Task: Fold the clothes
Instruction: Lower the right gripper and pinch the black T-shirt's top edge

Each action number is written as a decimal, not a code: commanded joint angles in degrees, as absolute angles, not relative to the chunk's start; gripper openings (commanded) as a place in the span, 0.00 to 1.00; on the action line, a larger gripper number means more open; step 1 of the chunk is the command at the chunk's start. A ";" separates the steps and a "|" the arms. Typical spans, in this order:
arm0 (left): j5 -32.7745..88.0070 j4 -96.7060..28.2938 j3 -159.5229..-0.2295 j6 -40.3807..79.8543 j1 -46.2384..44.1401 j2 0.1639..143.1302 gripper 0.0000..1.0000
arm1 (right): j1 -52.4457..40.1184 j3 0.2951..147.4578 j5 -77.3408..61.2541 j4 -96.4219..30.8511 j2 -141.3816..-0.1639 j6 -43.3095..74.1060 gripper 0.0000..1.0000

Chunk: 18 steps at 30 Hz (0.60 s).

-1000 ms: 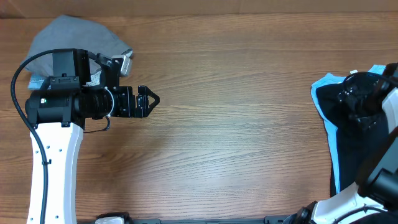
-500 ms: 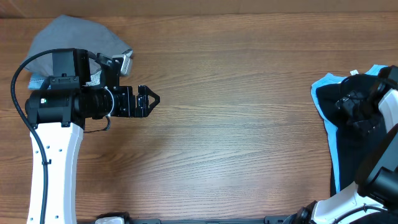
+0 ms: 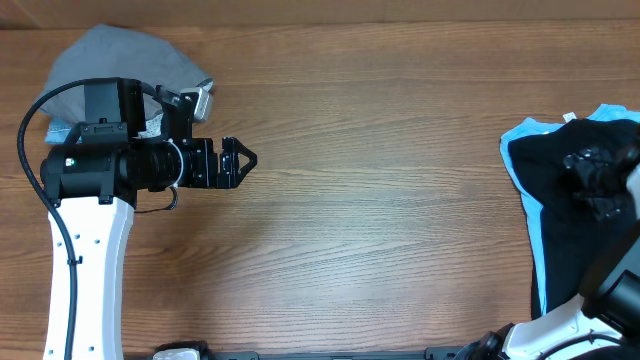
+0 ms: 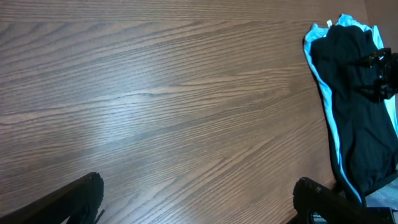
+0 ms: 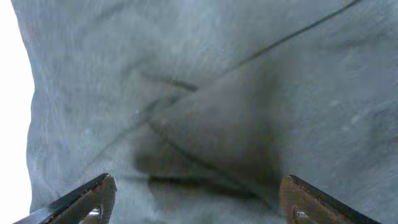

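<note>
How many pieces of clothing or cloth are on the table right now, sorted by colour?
black T-shirt: 1
light blue T-shirt, lying under the black one: 1
grey cloth, partly hidden under the left arm: 1
light blue and white cloth, under the grey one: 1
Total: at least 4

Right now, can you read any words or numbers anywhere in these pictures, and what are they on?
No words or numbers can be read anywhere.
White tag at the edge of the black T-shirt: too small to read.
Light blue T-shirt: no print shows.
Grey cloth: plain, nothing written on it.
</note>
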<state>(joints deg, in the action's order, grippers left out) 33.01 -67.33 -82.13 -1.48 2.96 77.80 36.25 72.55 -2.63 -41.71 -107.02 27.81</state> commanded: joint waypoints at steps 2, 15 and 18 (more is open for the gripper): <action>34.17 -66.59 -83.53 -2.15 2.59 77.89 1.00 | 36.16 72.38 -4.62 -40.29 -107.22 28.58 0.88; 34.57 -66.63 -83.53 -2.15 2.59 77.89 1.00 | 34.54 73.28 -7.14 -39.35 -112.68 29.21 0.31; 34.57 -66.65 -83.53 -2.15 2.59 77.89 1.00 | 35.33 75.55 -7.16 -41.65 -111.66 29.19 0.26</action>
<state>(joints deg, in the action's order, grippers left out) 33.06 -66.65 -82.13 -1.45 2.98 77.80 34.89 72.93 -5.67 -40.38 -112.16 28.93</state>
